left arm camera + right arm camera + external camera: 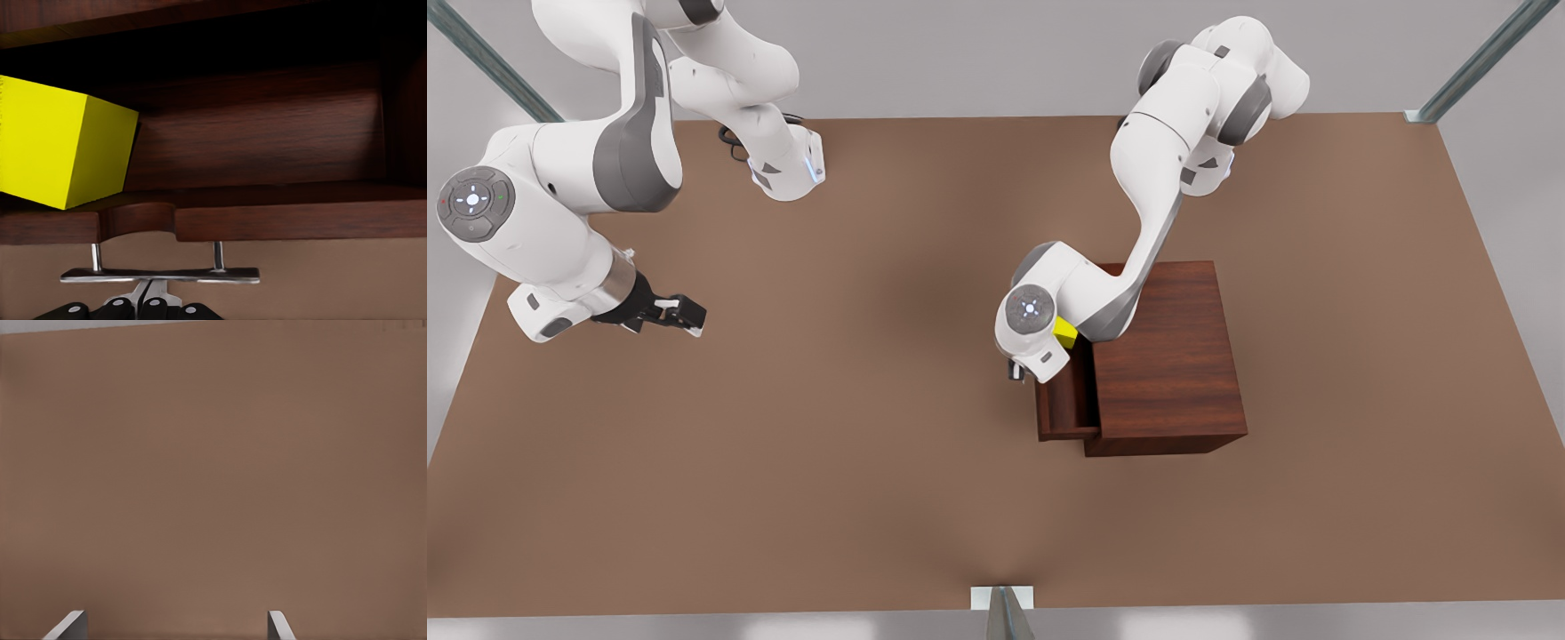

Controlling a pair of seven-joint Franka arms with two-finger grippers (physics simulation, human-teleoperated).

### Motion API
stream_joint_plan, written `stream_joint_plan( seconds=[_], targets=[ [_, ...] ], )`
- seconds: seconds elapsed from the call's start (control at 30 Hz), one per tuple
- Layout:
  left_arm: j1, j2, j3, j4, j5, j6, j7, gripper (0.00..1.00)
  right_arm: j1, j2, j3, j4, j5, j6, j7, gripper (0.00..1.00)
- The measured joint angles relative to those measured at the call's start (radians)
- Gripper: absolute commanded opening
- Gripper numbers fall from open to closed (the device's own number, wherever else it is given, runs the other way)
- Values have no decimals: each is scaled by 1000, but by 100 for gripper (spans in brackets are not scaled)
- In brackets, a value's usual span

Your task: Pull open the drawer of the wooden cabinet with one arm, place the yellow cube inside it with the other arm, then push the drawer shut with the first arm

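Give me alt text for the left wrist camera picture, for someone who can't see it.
A small bright yellow cube sits in the open dark reddish-brown wooden drawer. In front of the drawer, the left tool is at the thin silver bar handle, with brown tabletop below.

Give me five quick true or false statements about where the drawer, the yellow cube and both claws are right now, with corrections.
1. The drawer is pulled partly out of the wooden cabinet. True.
2. The yellow cube lies on the table outside the cabinet. False: it sits inside the open drawer.
3. The left claw is at the drawer's silver bar handle. True.
4. The right claw is holding the cube. False: it is open and holds nothing, waiting over bare table at the front view's left.
5. The cabinet lies tipped on its side. False: it stands upright, top face up.
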Motion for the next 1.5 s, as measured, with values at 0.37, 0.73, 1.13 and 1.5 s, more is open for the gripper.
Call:
stream_joint_plan(
  seconds=[0.37,0.73,1.13,1.5],
  targets=[
    [59,-6,11,-19,11,-67,61,21,-1,3,0,0,0,1,-36,100],
    [93,-18,11,-23,24,-133,130,21,0,3,0,0,1,1,-56,100],
    [110,-18,11,-23,32,-168,185,21,-1,3,0,0,1,0,-68,100],
    [106,-29,10,-18,38,-182,215,21,-1,3,0,0,2,0,-74,100]
  ],
)
